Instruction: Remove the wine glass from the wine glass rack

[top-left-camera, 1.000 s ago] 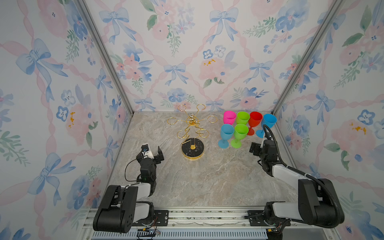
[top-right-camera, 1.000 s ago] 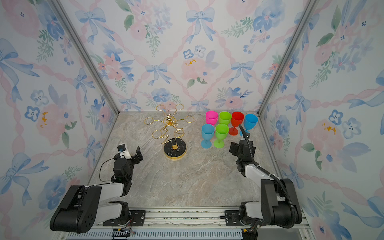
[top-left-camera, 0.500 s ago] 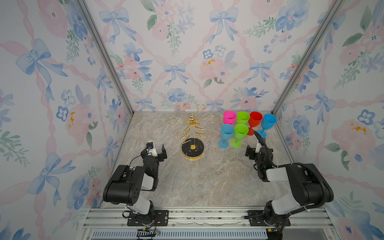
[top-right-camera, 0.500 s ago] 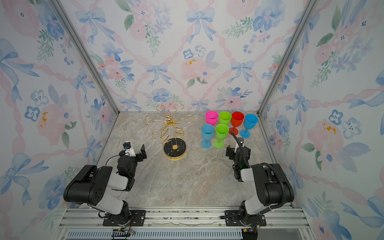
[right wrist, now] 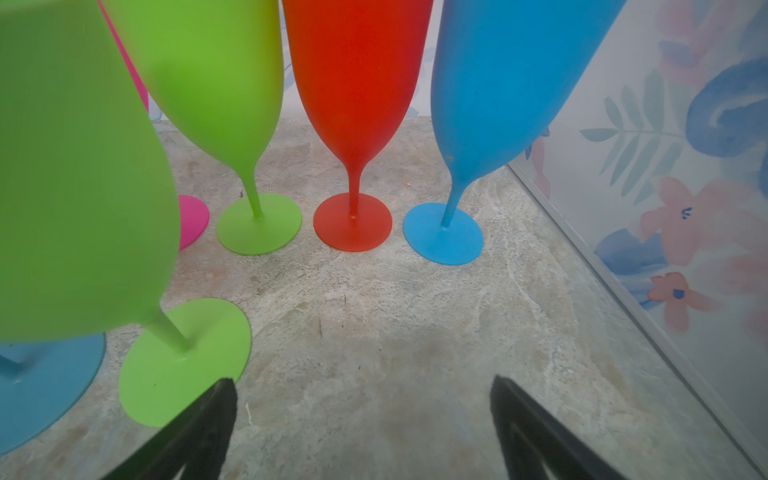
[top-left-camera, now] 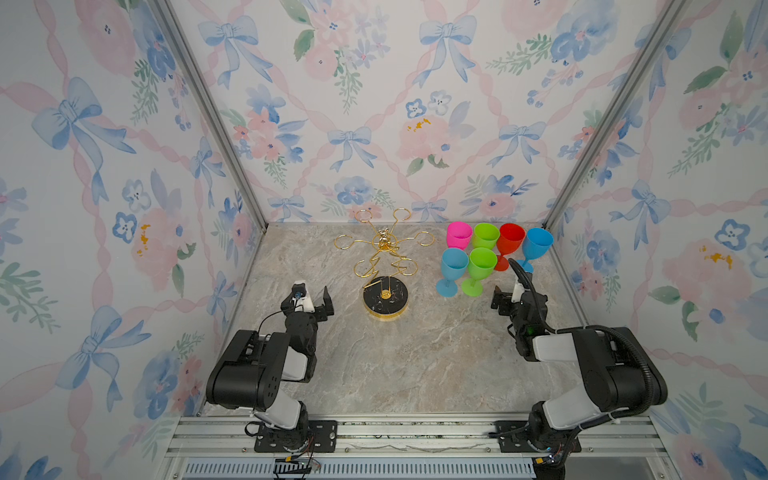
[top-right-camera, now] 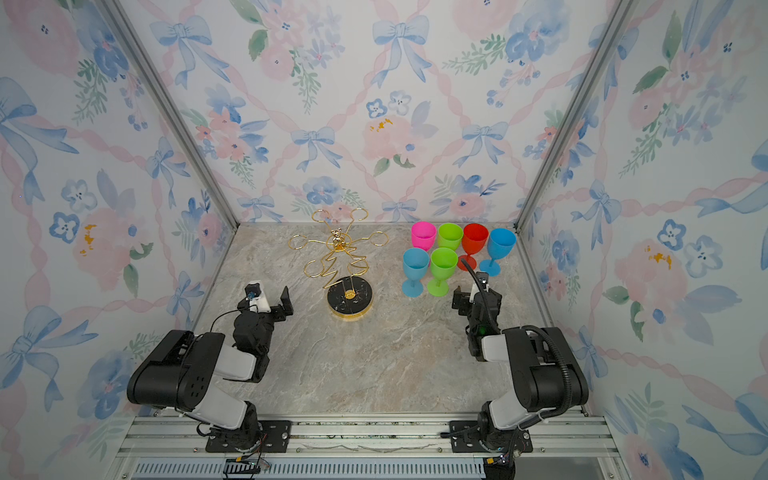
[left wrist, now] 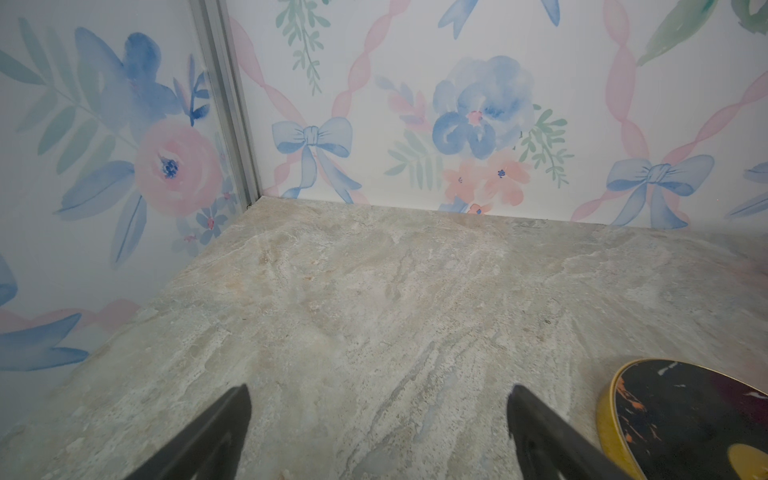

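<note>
Both pairs of jaws gape wide, holding nothing. The left gripper (left wrist: 379, 392) sits by the gold wire wine glass rack (top-left-camera: 385, 296), only its black base (left wrist: 685, 415) showing at that wrist. The right gripper (right wrist: 361, 381) faces six coloured plastic wine glasses (top-left-camera: 482, 262), upright on the marble table (top-left-camera: 415, 353) beside the rack. Its wrist shows stems and feet.

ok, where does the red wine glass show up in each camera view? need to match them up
Top view: red wine glass stands in the back row of the glass cluster, third from the left.
Top view: same place, back row, third from the left.
Left wrist: not in it.
Right wrist: upright, between the back-row green wine glass and a blue one.
Shared landmark: the blue wine glass ending that row.
</note>
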Tool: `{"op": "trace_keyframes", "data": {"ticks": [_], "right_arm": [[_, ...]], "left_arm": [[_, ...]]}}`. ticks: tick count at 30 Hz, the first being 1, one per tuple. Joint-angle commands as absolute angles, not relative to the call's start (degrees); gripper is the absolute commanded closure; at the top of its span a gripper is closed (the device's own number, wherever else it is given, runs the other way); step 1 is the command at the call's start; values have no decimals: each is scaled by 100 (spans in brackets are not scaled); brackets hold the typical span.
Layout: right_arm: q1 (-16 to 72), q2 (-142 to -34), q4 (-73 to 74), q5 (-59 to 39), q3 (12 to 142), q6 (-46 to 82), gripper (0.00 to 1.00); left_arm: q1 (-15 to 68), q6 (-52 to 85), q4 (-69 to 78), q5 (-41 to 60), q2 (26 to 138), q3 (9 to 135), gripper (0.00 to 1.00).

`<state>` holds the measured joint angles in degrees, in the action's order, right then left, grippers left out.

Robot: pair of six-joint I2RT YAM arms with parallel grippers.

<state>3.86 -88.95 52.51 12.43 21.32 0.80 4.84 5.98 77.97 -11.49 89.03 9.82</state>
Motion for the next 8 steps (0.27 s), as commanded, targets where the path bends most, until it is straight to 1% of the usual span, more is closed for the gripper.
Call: {"op": "trace_keyframes", "data": {"ticks": [1,8], "right_arm": [[422,-8885,5247,1209,2222,18,3],[413,-8877,5258,1195,2212,26,3]], "left_arm": [[457,514,7904,-1087,8925,995,2],[456,514,7906,-1089,8913,986,2]]}}
